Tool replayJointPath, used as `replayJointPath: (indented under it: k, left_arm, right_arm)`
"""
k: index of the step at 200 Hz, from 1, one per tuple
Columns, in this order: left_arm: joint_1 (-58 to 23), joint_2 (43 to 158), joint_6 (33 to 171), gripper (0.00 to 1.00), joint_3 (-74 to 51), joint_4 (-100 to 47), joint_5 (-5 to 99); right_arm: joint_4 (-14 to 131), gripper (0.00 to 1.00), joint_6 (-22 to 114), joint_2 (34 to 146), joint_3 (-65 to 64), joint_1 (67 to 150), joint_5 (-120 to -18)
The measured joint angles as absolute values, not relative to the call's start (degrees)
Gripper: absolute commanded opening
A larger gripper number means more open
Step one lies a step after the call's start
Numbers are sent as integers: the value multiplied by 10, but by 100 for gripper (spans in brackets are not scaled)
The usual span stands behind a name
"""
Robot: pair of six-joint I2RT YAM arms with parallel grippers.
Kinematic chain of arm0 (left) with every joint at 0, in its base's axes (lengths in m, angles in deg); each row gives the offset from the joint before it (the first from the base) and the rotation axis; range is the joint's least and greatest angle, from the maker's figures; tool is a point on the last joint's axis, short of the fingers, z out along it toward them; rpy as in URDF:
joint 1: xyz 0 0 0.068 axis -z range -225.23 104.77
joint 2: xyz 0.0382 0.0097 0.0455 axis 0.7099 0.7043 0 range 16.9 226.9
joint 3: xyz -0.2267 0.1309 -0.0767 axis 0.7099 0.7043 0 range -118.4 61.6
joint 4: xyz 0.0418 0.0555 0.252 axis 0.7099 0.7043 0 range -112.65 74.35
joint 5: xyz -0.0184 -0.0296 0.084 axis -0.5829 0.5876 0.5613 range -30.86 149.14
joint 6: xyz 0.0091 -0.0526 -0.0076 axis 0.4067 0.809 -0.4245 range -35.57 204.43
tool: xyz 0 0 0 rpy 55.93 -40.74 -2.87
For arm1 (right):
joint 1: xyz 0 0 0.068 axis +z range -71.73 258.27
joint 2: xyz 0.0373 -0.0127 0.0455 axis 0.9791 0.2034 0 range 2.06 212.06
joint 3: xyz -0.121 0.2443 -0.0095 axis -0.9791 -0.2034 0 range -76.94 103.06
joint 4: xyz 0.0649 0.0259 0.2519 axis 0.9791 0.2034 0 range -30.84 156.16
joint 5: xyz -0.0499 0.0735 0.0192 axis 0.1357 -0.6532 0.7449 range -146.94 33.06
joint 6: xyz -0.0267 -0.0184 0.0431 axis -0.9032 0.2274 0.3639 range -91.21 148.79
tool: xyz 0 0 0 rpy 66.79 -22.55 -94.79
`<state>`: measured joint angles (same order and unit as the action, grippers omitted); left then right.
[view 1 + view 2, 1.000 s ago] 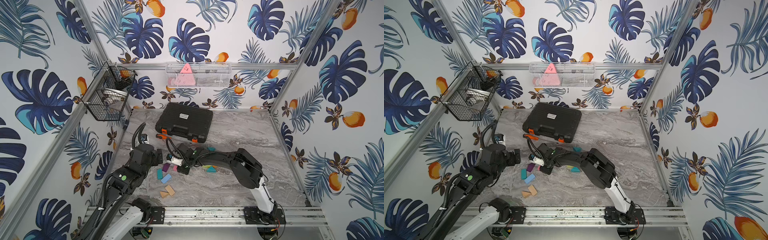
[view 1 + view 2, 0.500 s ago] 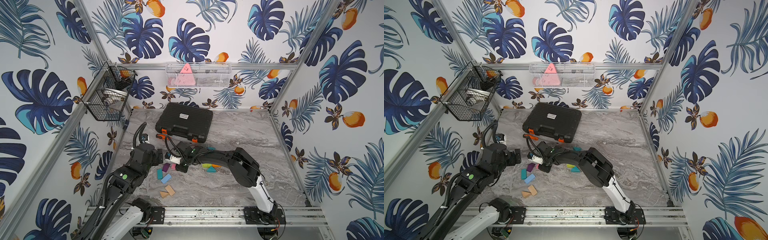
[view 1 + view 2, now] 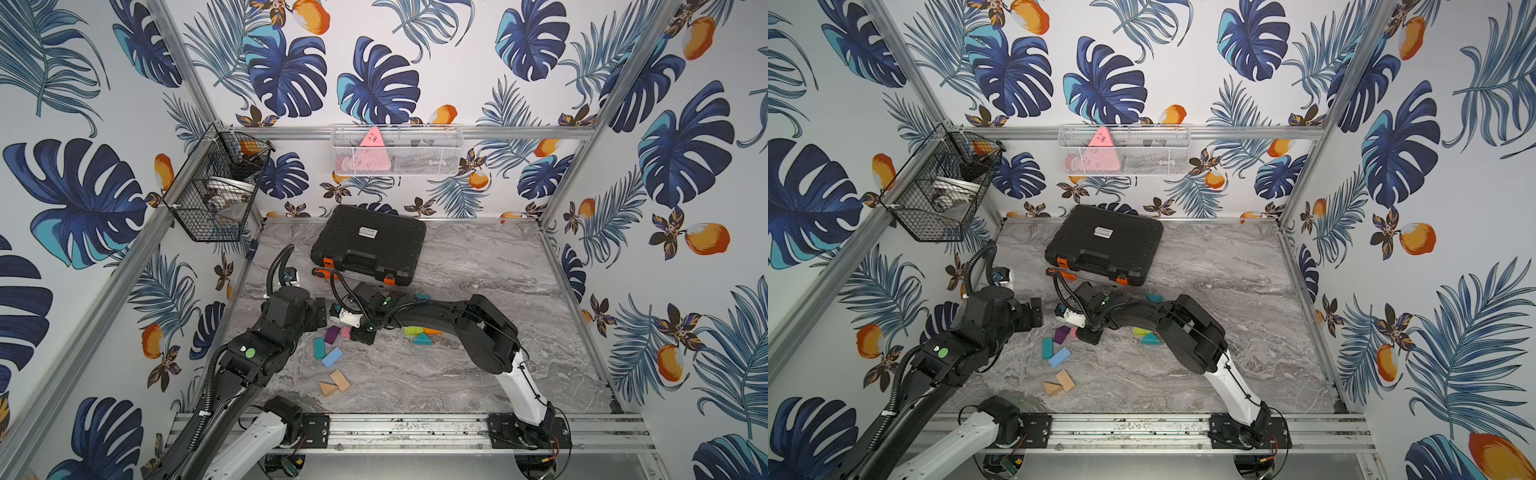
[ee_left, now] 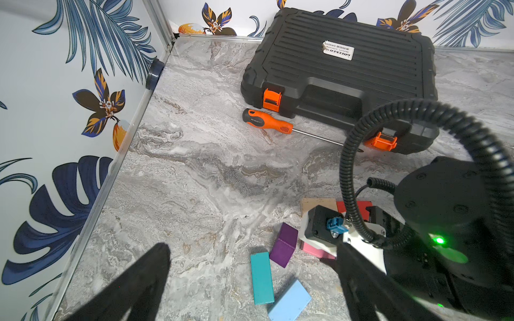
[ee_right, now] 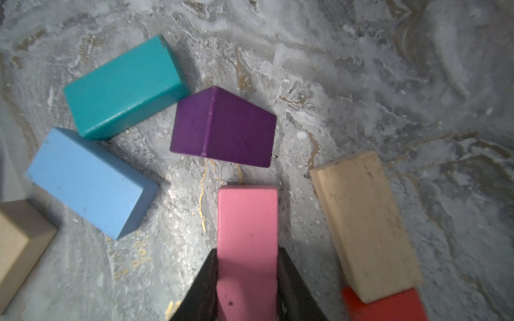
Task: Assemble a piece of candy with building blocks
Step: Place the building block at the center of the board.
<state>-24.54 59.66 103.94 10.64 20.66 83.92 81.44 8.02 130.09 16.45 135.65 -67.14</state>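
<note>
Two robot arms (image 3: 257, 353) (image 3: 478, 328), one black tool case (image 3: 370, 245), one screwdriver (image 3: 321, 272) and two wire baskets, upper left (image 3: 212, 199) and top centre (image 3: 395, 151), appear in both top views. The right wrist view shows one teal block (image 5: 125, 86), one light-blue block (image 5: 89, 183), one purple block (image 5: 222, 127), one pink block (image 5: 247, 222), one red block (image 5: 389, 305) and two plain wooden blocks (image 5: 364, 225) (image 5: 16, 244), seven in all.

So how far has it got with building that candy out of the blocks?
Early days. Nothing candy-shaped is built yet: the teal block, blue block and purple block lie loose on the table, forming no clear shape. In hand: the right gripper pinches the pink block beside them. The left gripper hangs open and empty nearby. Left to do: nearly all the arranging.
</note>
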Motion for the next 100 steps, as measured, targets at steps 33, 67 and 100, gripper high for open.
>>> replayJointPath:
  k: [33, 67, 100]
  left_arm:
    - [-245, 599, 1039, 97, 106, 206, 835]
    - [-245, 604, 1039, 97, 106, 206, 833]
    - [-245, 604, 1039, 97, 106, 206, 833]
  right_arm:
    - [811, 41, 83, 1295, 156, 1357, -674]
    - [812, 42, 84, 1291, 152, 1357, -673]
    - [815, 44, 85, 1282, 144, 1357, -671]
